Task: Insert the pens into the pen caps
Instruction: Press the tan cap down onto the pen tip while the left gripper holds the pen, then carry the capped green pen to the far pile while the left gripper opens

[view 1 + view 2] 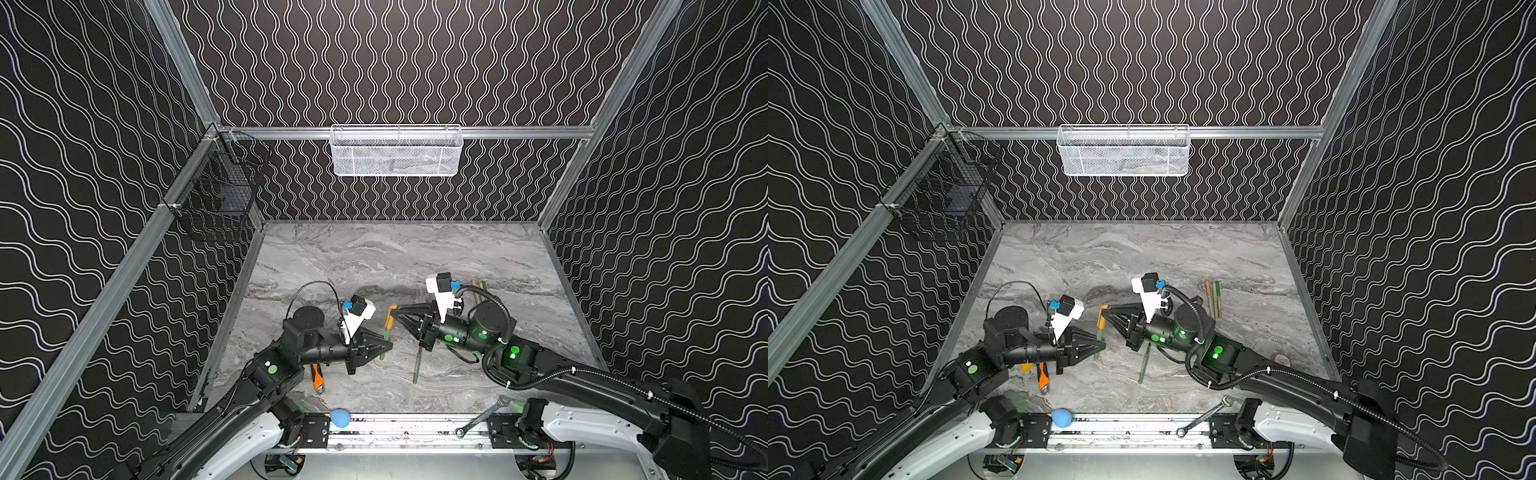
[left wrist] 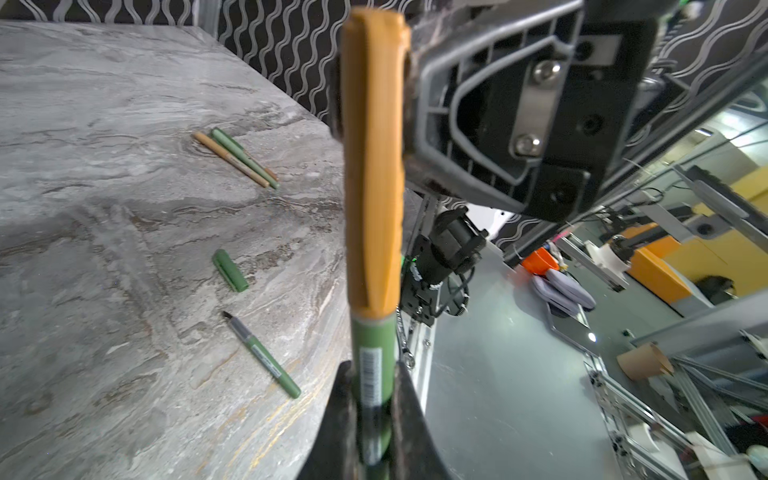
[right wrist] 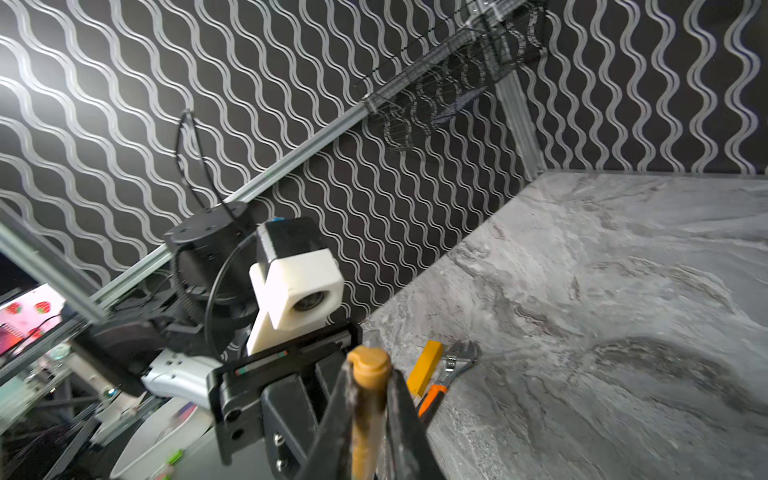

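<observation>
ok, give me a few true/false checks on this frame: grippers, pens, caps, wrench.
1. The left gripper is shut on the barrel of a slim green pen. True.
2. The right gripper is open and holds nothing. False: it is shut on the short tan-orange plastic cap that sits over the held pen's end.
3. A short green tube-shaped cap lies loose on the grey marble tabletop. True.
4. The steel open-ended wrench lies in the white mesh basket. False: it lies across the aluminium front rail, on the right arm's side.
</observation>
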